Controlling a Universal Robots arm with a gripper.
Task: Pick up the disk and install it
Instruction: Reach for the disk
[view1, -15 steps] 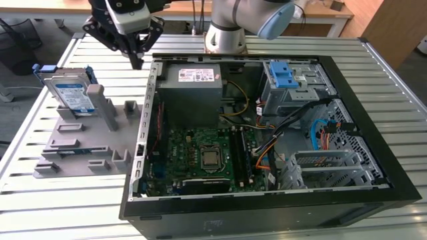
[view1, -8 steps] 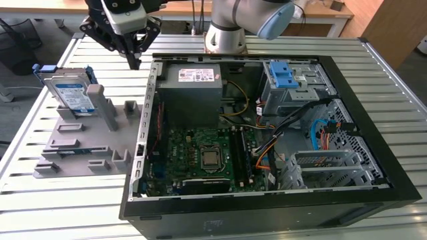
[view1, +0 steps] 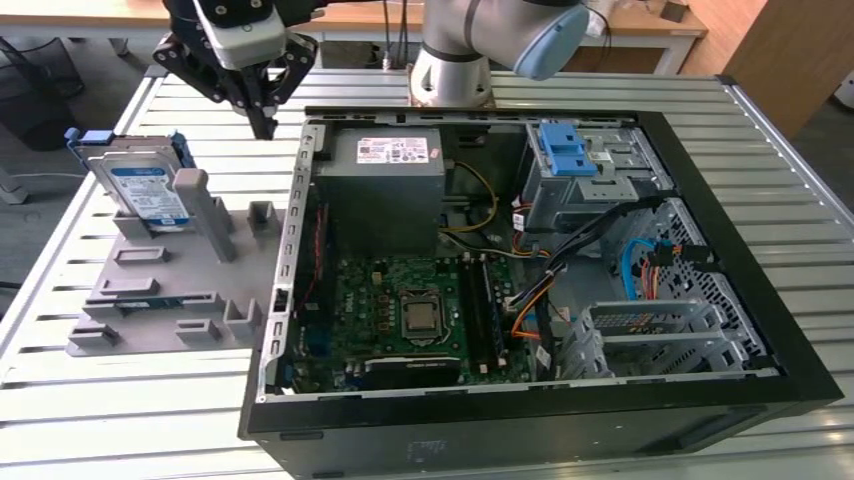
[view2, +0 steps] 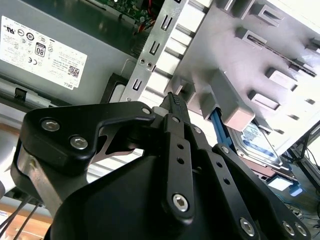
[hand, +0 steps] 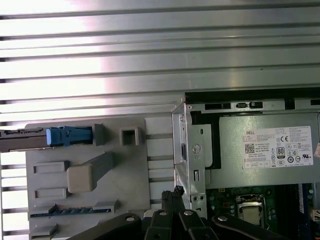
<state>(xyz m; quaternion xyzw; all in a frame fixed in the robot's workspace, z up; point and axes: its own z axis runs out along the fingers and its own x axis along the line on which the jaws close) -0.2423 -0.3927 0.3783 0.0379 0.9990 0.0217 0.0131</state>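
The disk (view1: 144, 185), silver with a blue-and-white label and a blue bracket, stands tilted on the grey fixture (view1: 160, 290), beside a grey post. It appears edge-on in the first wrist view (hand: 30, 139) and behind the post in the second wrist view (view2: 255, 142). My gripper (view1: 266, 122) hangs above the table between the fixture and the case wall, to the exterior view's right of the disk and apart from it. Its black fingers (view2: 172, 102) are pressed together with nothing between them, and their tips (hand: 174, 192) hover near the case's edge.
The open black computer case (view1: 747, 250) lies on the slatted metal table (view1: 120, 420). Inside are a grey power-supply box (view1: 387, 180), the motherboard (view1: 414, 310), loose cables (view1: 641, 250) and a drive cage with a blue latch (view1: 567, 150). The arm's base (view1: 447, 70) stands behind the case.
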